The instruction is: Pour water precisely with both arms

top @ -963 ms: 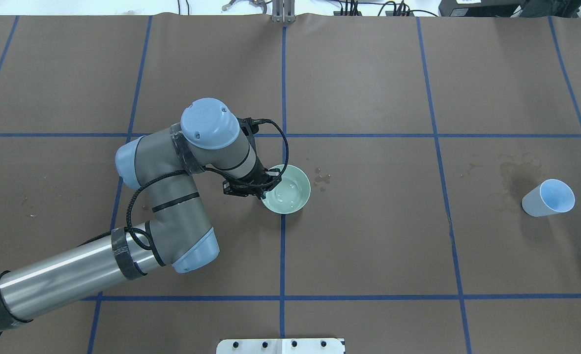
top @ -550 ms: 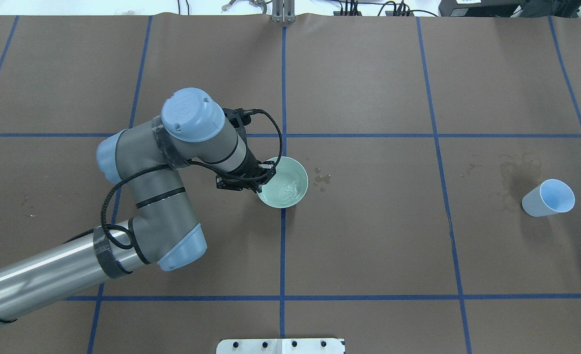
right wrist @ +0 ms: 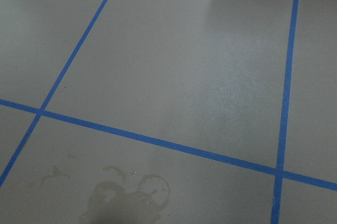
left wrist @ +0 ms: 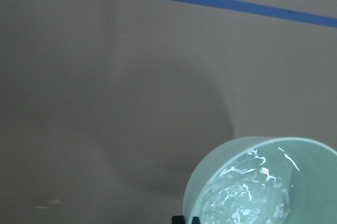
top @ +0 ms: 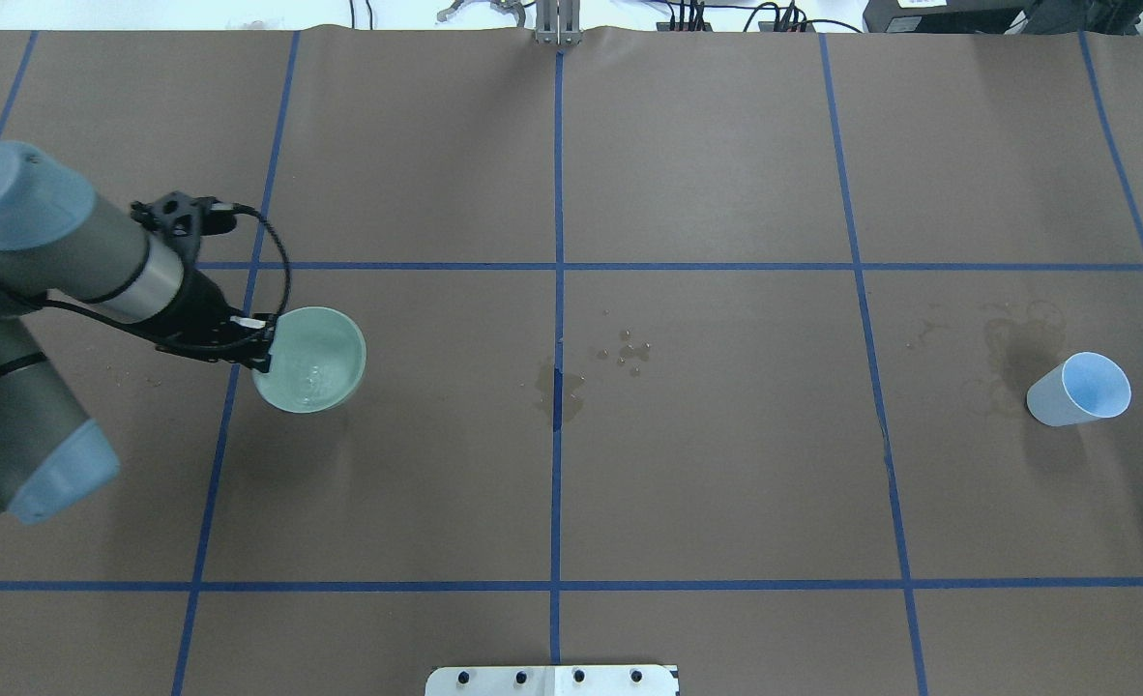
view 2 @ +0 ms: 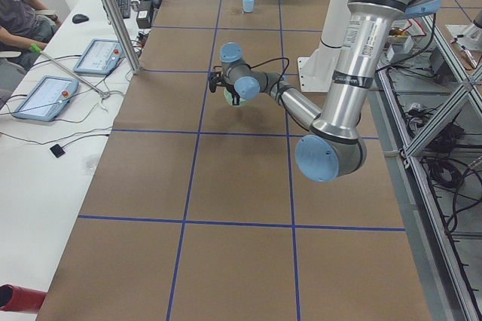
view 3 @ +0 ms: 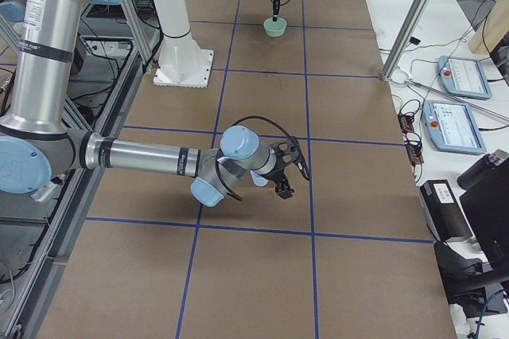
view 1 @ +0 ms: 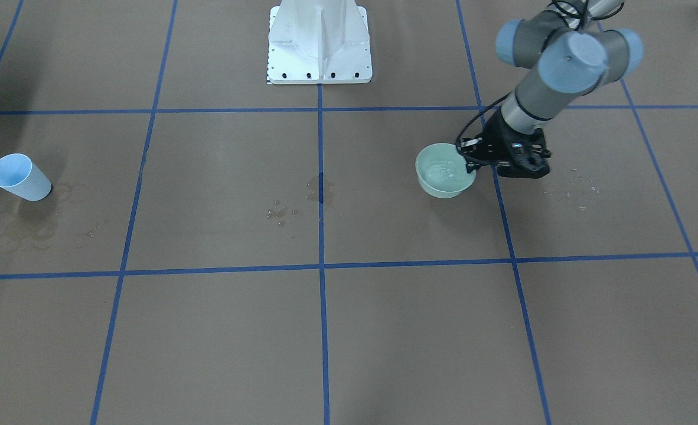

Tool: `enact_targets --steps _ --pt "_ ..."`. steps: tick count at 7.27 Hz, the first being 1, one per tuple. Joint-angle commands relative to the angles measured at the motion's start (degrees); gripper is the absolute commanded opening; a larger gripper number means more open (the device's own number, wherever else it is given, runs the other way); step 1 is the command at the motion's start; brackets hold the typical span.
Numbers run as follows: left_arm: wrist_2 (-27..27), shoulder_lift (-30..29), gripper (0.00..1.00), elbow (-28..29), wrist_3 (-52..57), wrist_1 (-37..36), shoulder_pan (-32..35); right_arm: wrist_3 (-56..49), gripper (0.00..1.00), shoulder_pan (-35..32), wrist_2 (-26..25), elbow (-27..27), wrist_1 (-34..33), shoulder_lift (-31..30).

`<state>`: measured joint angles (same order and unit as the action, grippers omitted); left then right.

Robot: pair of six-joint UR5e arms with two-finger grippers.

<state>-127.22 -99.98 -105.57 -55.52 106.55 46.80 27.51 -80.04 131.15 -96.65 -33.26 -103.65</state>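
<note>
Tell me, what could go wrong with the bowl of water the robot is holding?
The left end effector pinches the green bowl at one spot on its rim, so it might tip or slip. The water is rippling and could slosh over; the table already has a wet patch. The blue cup has a much smaller mouth, so pouring might miss.

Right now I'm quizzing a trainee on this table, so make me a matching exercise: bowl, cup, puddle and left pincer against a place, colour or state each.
1 bowl
2 cup
3 puddle
4 left pincer

A on the centre tape line
B black, clamped shut
C pale green, holding water
D light blue, alone at the robot's right

Pairs: 1-C, 2-D, 3-A, 4-B.
</note>
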Motion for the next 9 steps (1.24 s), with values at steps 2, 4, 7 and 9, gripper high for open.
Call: enact_targets --steps 2,4,7,9 --pt "-6.11 9.18 0.0 5.17 21.47 0.59 11.11 0.09 0.99 0.06 -0.1 -0.03 0.04 -0.06" --pt "-6.2 9.18 0.0 10.54 26.76 0.59 13.49 0.09 0.99 0.06 -0.1 -0.12 0.04 -0.23" --pt "-6.2 9.27 0.0 14.06 32.14 0.59 15.96 0.18 0.99 0.06 -0.1 -0.12 -0.05 -0.23" --pt "-6.2 9.27 0.72 16.26 37.13 0.59 16.31 0.26 0.99 0.06 -0.1 -0.03 -0.05 -0.15"
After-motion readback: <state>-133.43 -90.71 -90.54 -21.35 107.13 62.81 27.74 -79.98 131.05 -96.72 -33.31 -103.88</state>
